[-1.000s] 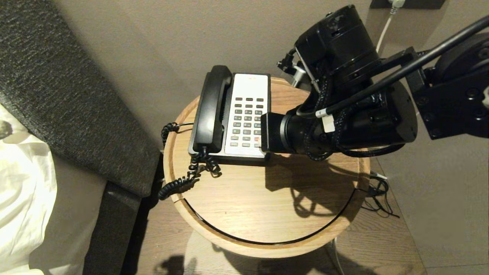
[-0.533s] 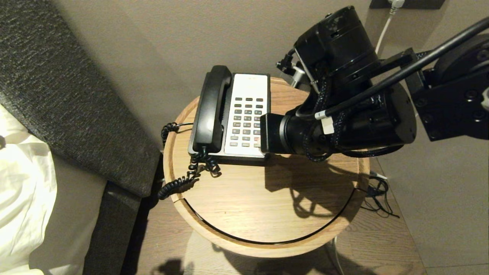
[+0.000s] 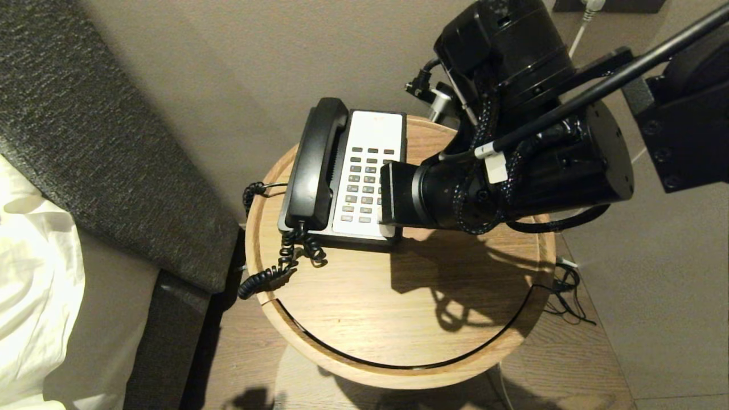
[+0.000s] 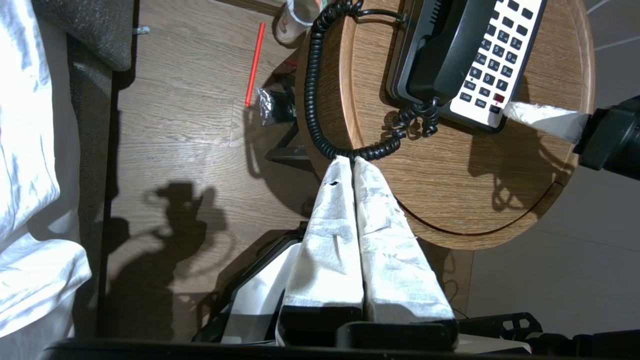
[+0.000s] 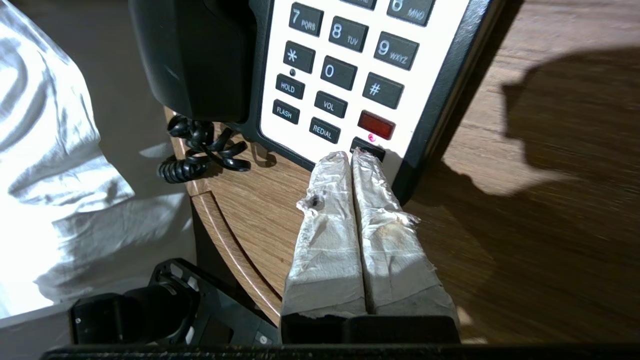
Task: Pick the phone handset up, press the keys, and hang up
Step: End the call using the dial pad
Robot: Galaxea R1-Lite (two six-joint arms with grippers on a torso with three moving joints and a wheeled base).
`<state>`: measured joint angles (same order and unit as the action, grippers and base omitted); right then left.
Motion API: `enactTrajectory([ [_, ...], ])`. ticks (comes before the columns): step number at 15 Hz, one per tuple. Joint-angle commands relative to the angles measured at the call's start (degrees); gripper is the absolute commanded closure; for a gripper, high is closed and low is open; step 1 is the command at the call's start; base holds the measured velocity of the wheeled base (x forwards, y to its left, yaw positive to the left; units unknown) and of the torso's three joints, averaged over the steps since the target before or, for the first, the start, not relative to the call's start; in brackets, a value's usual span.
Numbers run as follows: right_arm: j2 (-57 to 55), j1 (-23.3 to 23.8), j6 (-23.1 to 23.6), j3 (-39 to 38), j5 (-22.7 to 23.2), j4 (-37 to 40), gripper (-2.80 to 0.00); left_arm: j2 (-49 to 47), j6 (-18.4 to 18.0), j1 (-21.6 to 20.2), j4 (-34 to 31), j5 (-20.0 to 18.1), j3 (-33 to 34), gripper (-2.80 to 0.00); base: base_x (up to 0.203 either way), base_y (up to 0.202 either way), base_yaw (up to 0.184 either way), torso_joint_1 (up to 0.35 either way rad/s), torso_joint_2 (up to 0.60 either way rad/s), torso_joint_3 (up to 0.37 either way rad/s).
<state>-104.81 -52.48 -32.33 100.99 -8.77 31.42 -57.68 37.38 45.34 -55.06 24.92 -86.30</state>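
The black phone handset (image 3: 313,165) lies in its cradle on the phone base, on the round wooden table (image 3: 398,319). Its coiled cord (image 3: 267,273) hangs over the table's left edge. The keys (image 3: 364,182) fill the white faceplate beside it. My right gripper (image 5: 352,155) is shut. Its wrapped tips rest at the small dark key just below the red key (image 5: 376,125), at the faceplate's near right corner. My left gripper (image 4: 348,160) is shut and empty. It hovers by the table's near left edge, close to the cord (image 4: 312,100) and apart from the handset (image 4: 445,50).
A dark upholstered panel (image 3: 85,142) and white bedding (image 3: 28,273) stand left of the table. Loose cables (image 3: 564,290) lie on the floor at the right. In the left wrist view a red straw (image 4: 254,65) and a cup (image 4: 295,20) lie on the floor.
My right arm has moved a little to the left, farther over the phone's near right corner. The handset stays in its cradle.
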Motion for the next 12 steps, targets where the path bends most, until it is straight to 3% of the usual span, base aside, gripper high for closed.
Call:
enactTrajectory([
  [1,0.7,-0.1,-0.2,-0.2,-0.2,0.1,0.00,0.2,0.2,-0.2,-0.3,0.1,0.2,0.00,0.000,0.000,0.000,0.000,0.00,0.000],
  [12,-1.4,1.0,0.3,-0.1,-0.3,0.0,0.00,0.4,0.2,-0.2,-0.3,0.1,0.2,0.00,0.000,0.000,0.000,0.000,0.00,0.000],
])
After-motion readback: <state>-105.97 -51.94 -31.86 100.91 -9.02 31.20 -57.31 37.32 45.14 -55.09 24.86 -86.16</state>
